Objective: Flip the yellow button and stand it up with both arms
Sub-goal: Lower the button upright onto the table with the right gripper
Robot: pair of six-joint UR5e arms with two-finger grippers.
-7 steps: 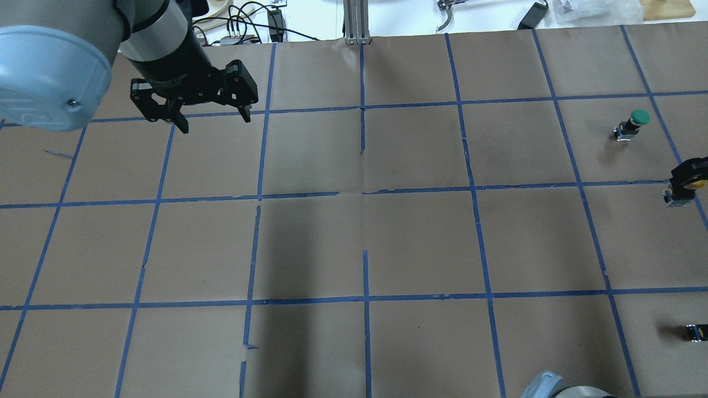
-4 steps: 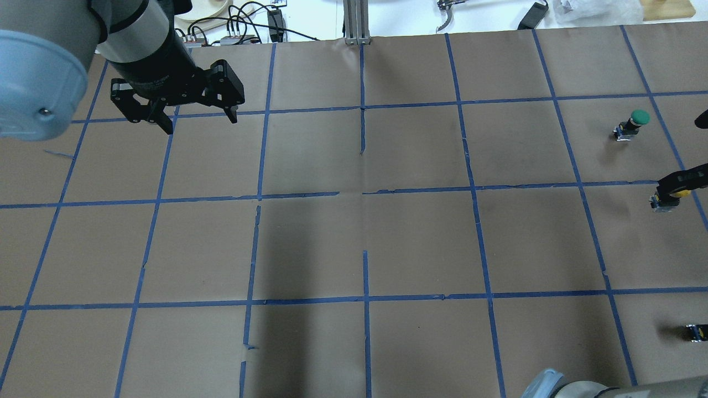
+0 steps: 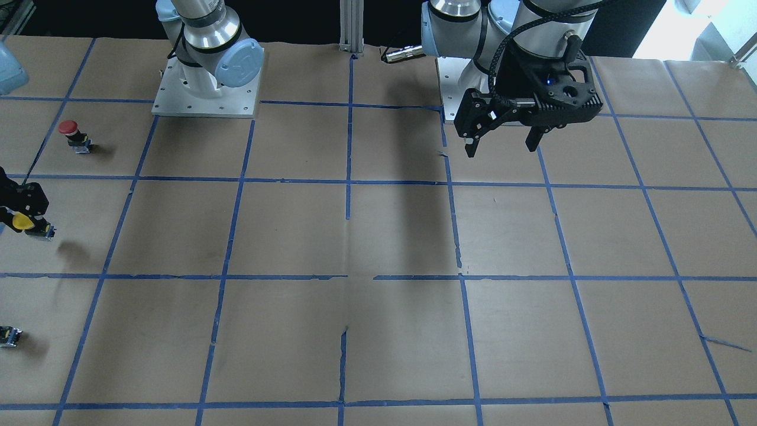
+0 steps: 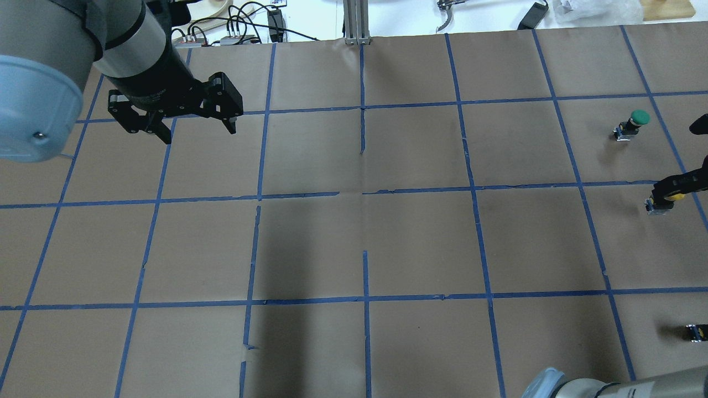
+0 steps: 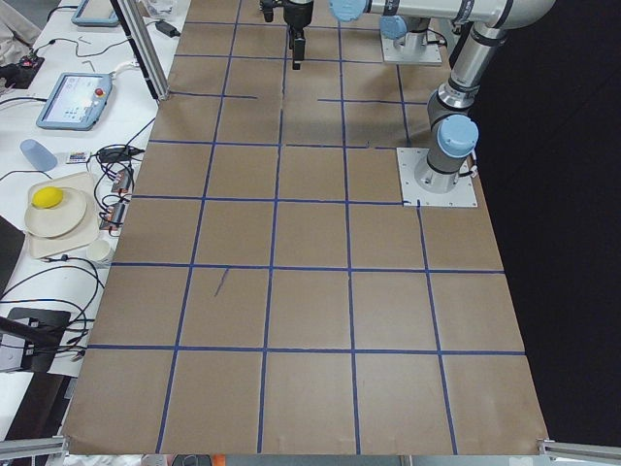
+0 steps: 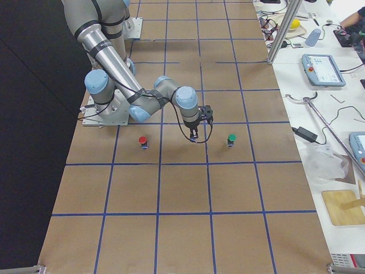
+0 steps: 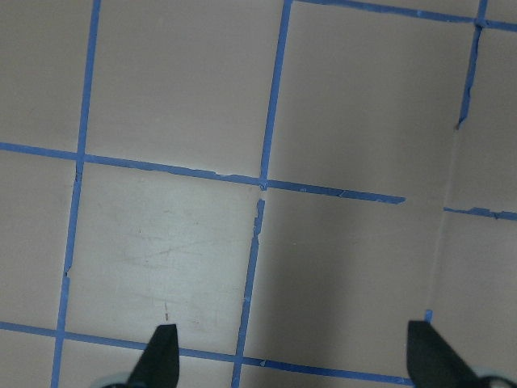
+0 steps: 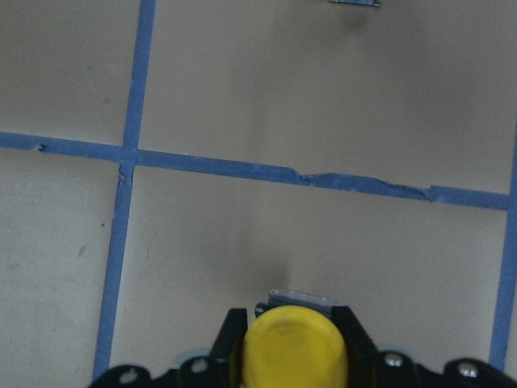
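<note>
Because the yellow button (image 8: 289,349) is small, light and hard, with a smooth domed cap, it probably twists or slips if pinched on the dome, so the boxy body looks like the surer place to grip. The right gripper (image 8: 289,319) is clamped on the cap's sides, with the body pointing away from it, near the table's right edge. The left gripper (image 4: 198,132) hangs empty with its jaws spread wide, well apart, over the left side.
</note>
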